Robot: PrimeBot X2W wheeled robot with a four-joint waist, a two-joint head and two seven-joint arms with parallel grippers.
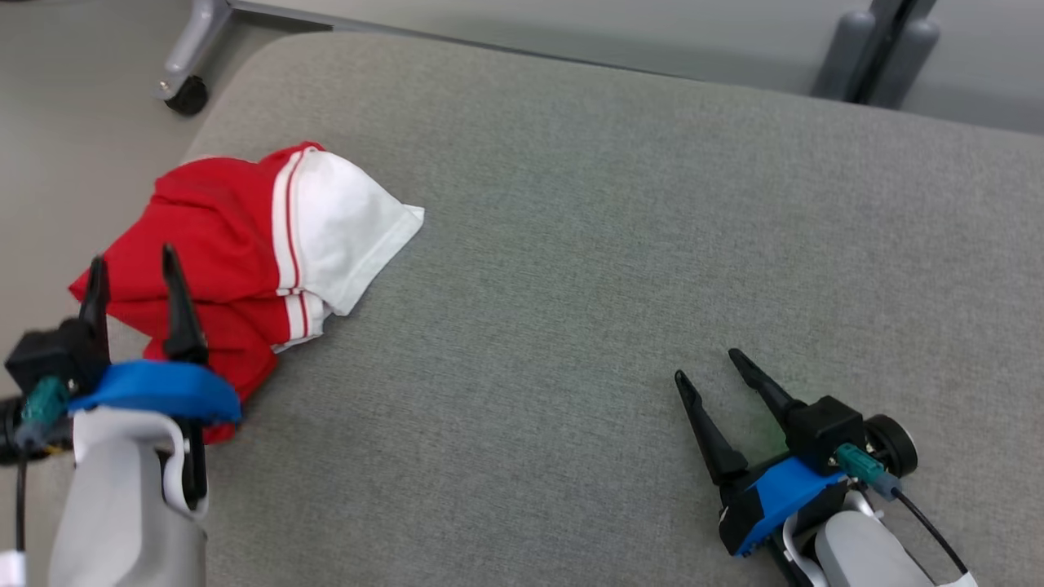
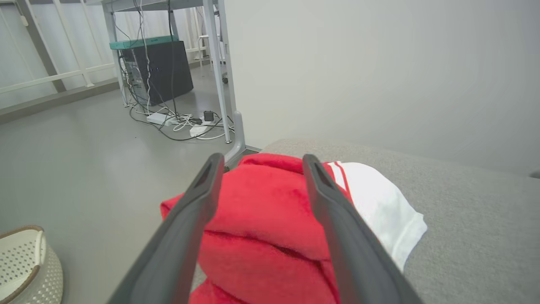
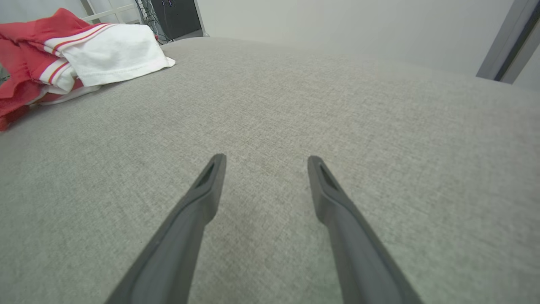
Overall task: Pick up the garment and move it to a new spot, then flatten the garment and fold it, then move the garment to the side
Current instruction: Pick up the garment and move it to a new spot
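Grey woven cushion [image 1: 571,204] lies under both arms. The right end effector [image 1: 708,365], fingers spread and empty, sits over bare fabric. The left end effector [image 1: 133,257], fingers also spread, points over the crumpled red-and-white garment [image 1: 220,236] at the cushion's left corner.

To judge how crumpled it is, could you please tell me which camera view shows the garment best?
The head view: it shows the garment almost whole from above, bunched near the cushion edge. The left wrist view is close, but the left gripper blocks part. The right wrist view catches it sidelong, cropped in a corner.
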